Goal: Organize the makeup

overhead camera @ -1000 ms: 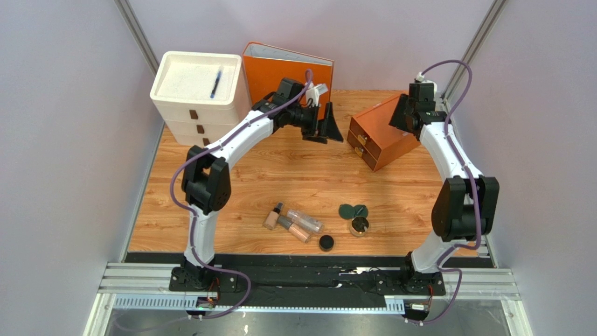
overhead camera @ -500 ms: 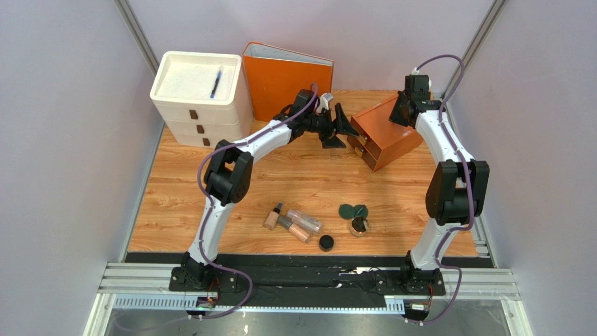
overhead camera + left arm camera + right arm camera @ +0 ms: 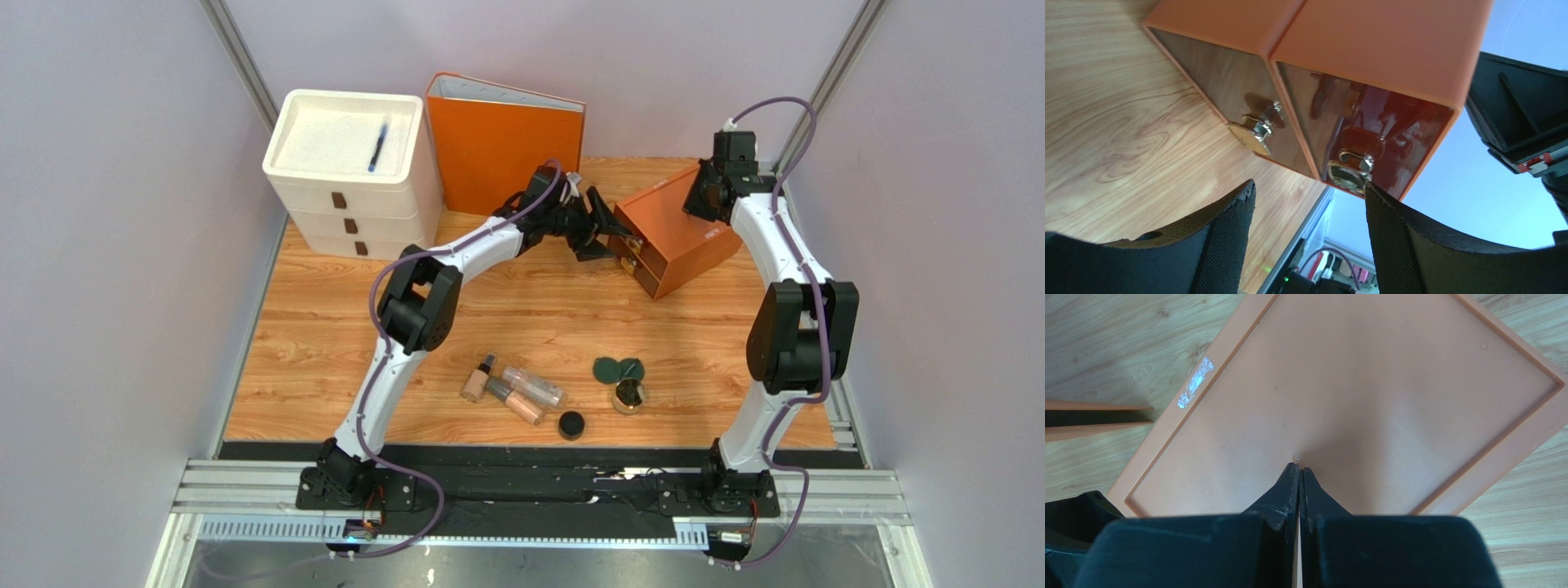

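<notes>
3 risks stood out to us, 2 of them at the orange chest (image 3: 669,230). The left gripper (image 3: 1308,187) hung with its jaws well apart and nothing between them, facing the chest's 2 drawers (image 3: 1223,86). The 2 small polished knobs (image 3: 1257,130) sat close together, so we judged that a closing pinch could land between them, catch the wrong one, or slide off the metal. The right gripper (image 3: 1298,470) was fully closed on nothing, its joined tips seeming to rest on the chest's top. We judged that so narrow a contact might let the chest skid or twist on the table (image 3: 307,355) under a drawer pull. The makeup (image 3: 515,399) lay loose near the front edge of the table, well apart from the chest and both grippers, and its round pieces could roll if nudged. Count, makeup: 2 beige foundation bottles (image 3: 476,381), 1 clear tube (image 3: 537,387), 1 dark green twin-disc compact (image 3: 620,368), 1 gold-rimmed jar (image 3: 629,395), 1 black pot (image 3: 570,425); 6 pieces. Count, rest: 1 chest, 1 white drawer unit (image 3: 356,184) with 1 blue pen (image 3: 378,145) on top, 1 orange binder (image 3: 503,135).
</notes>
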You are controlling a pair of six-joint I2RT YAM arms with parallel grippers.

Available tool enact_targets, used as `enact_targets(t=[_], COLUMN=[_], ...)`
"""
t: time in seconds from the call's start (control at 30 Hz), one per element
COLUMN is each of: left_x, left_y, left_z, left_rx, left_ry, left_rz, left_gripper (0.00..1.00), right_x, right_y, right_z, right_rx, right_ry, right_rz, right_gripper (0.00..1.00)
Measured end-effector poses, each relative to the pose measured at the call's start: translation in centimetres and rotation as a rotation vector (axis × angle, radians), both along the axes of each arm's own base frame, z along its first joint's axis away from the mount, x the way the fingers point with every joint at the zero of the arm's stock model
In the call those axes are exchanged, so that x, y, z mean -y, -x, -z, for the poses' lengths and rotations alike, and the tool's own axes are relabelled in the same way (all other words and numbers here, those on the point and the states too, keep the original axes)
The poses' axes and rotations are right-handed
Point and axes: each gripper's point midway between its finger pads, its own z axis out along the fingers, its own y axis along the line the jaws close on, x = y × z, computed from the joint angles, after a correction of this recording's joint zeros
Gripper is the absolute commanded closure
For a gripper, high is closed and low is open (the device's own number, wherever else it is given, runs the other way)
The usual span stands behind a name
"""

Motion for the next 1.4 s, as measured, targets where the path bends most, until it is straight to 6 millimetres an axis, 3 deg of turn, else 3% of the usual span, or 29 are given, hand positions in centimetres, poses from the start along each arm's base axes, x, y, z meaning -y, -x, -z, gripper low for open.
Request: enact_targets(t=[0.23, 0.43, 0.6, 0.73, 0.83, 1.23, 1.4], left_x=[1.1, 1.7, 2.0, 2.2, 2.4, 2.1, 1.1], left_y=[-0.4, 0.0, 0.1, 0.1, 0.0, 0.2, 0.8], left_z=[-1.7, -0.1, -0.2, -0.7, -1.0, -0.8, -1.4], left_rx=[0.025, -0.018, -0.032, -0.041, -0.043, -0.03, -0.005], left_ry=[0.039, 0.041, 0.054, 0.081, 0.093, 0.04, -0.044], left_rz=[-0.008, 0.017, 0.02, 0.022, 0.017, 0.002, -0.005], left_gripper=[0.38, 0.46, 0.51, 0.75, 0.81, 0.83, 0.83], right_x=[-0.1, -0.1, -0.2, -0.2, -0.1, 0.2, 0.3], right_y=[0.0, -0.1, -0.2, -0.2, -0.3, -0.3, -0.3], right_z=[0.1, 0.1, 0.1, 0.1, 0.1, 0.1, 0.2], right_rx=[0.003, 0.006, 0.013, 0.015, 0.022, 0.021, 0.019], right_ry=[-0.019, -0.026, -0.03, -0.033, -0.032, -0.054, -0.072], right_rz=[-0.011, -0.016, -0.02, -0.02, -0.018, -0.019, -0.021], right_gripper=[1.0, 1.0, 1.0, 1.0, 1.0, 1.0, 1.0])
